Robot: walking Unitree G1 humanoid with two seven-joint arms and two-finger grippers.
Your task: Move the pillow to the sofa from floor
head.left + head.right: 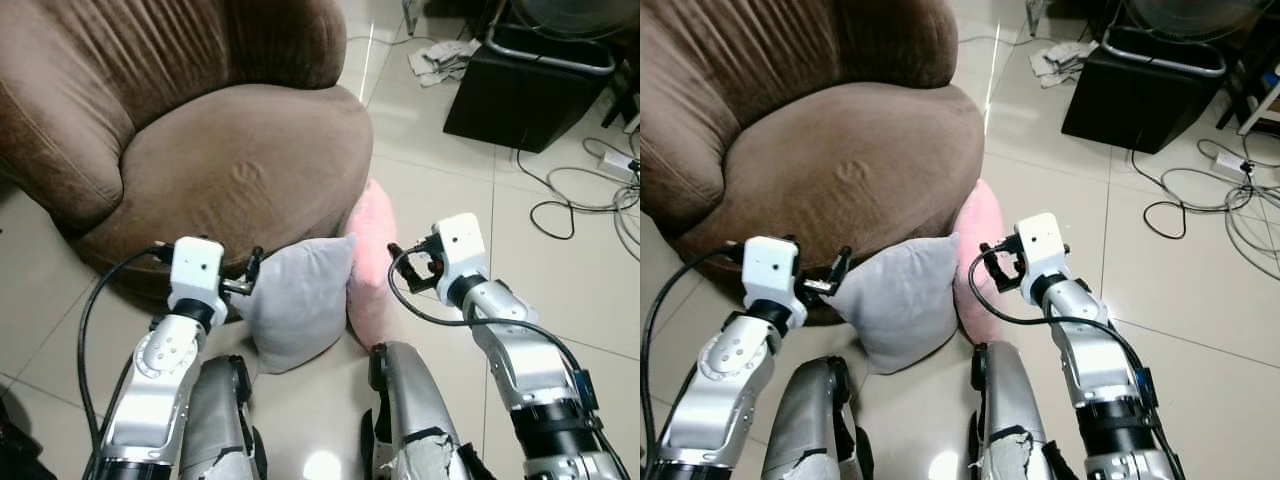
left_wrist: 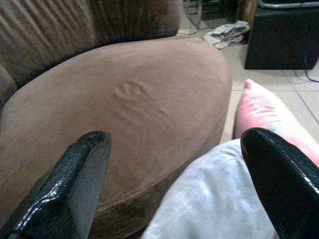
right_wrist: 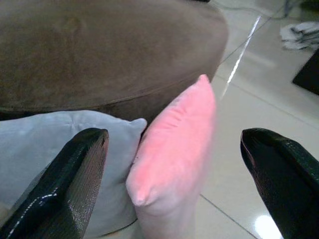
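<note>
Two soft pillows, grey point(image 1: 300, 300) and pink point(image 1: 368, 262), lean against the brown plush sofa point(image 1: 240, 165); both hands, left point(image 1: 250, 275) and right point(image 1: 405, 262), hover wide open, empty.

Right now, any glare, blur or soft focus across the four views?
Eye views: sharp, with a bright streak and a light spot on the glossy floor tiles. Right wrist view: same streak beside the pink pillow, near black fingers soft. Left wrist view: grainy, grey pillow washed out, sofa dim.
</note>
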